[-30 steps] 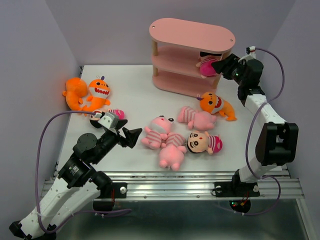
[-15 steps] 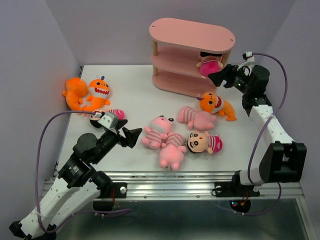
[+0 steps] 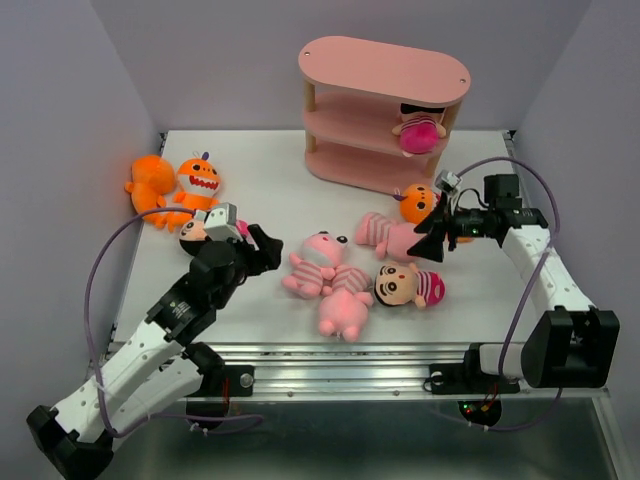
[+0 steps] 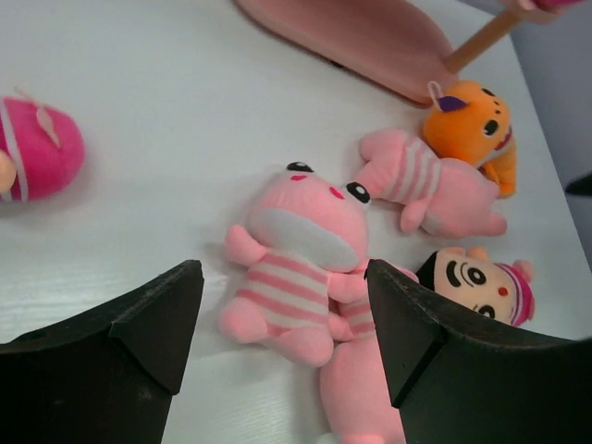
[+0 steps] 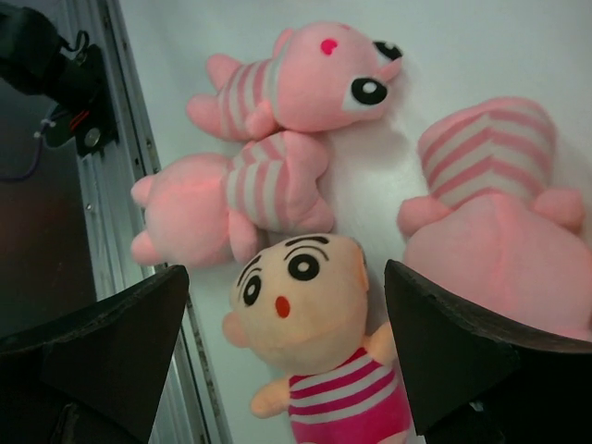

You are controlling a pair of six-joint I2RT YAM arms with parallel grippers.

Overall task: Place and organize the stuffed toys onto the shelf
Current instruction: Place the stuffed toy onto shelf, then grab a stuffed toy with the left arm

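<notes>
While right tool hovers above doll, jaws wide.

Soft, even light from overhead fills the pale-walled enclosure, brightening the white desk. It lays only faint, short shadows beside the stuffed toys and darker bands under the tiers of the shelf. In the wrist views the left claw and the right claw loom as dark, soft-edged, out-of-focus shapes along the bottom, while the plush beyond stays fairly sharp. The right wrist view falls dim past the desk's edge at left.
</notes>
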